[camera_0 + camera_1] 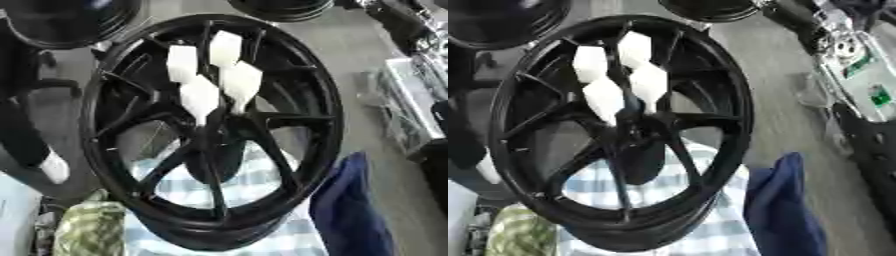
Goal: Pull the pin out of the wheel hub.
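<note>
Four white pins (210, 75) stand clustered in the black wheel hub (210, 135), long axes pointing up and away, but no hand is visible.

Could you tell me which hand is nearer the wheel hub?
I can't tell: neither hand is visible at the wheel hub or outside the rim.

I see a blue-and-white checked cloth (254, 192) spread low in the frame, with a dark blue fabric bundle (350, 210) at its right edge. A green-patterned rag (87, 227) sits at bottom left. Two more black round rims (505, 20) show along the top.
</note>
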You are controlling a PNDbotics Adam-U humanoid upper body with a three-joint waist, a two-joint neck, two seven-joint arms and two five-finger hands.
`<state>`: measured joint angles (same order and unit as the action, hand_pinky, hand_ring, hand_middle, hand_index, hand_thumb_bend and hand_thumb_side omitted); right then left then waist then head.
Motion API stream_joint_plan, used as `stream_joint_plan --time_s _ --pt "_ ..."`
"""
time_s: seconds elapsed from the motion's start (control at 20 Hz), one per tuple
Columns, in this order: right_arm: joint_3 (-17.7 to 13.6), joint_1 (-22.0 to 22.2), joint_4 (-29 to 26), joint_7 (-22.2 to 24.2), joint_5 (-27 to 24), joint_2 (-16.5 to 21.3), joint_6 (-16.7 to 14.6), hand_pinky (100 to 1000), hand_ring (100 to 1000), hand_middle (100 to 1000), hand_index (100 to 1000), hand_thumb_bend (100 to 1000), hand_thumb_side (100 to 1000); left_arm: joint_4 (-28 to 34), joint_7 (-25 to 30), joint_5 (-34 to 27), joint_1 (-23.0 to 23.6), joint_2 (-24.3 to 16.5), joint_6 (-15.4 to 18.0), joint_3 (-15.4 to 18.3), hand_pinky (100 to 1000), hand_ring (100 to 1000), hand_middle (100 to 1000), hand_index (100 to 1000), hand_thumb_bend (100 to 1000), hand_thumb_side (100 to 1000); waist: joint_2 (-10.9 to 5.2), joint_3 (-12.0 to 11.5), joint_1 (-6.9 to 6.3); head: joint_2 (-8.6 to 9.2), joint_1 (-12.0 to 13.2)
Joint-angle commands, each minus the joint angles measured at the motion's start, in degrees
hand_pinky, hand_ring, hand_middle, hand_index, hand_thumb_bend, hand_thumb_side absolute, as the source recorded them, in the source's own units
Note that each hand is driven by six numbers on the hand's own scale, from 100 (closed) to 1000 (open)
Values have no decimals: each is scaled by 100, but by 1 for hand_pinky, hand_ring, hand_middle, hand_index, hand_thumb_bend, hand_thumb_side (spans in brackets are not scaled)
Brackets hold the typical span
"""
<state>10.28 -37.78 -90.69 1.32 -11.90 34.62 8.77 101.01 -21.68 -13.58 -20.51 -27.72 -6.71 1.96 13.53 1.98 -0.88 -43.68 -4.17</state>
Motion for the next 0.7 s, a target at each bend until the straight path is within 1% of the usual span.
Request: stream_joint_plan --time_s 0.05,0.5,0.7 --pt "-50 -83 -120 5 14 194 -2 833 719 710 915 230 588 113 -18 25 -30 -117 -1 78 860 774 824 851 969 591 -125 -3 2 65 -3" --pt "-46 -95 -140 6 9 192 -4 834 721 711 915 229 587 109 -14 26 -20 -116 -3 75 860 774 824 850 979 589 -136 3 2 73 -10" --pt "56 -272 -222 105 97 242 -5 835 726 716 914 233 578 109 -13 27 -6 -130 -4 74 860 773 823 850 984 588 -148 5 1 53 -17"
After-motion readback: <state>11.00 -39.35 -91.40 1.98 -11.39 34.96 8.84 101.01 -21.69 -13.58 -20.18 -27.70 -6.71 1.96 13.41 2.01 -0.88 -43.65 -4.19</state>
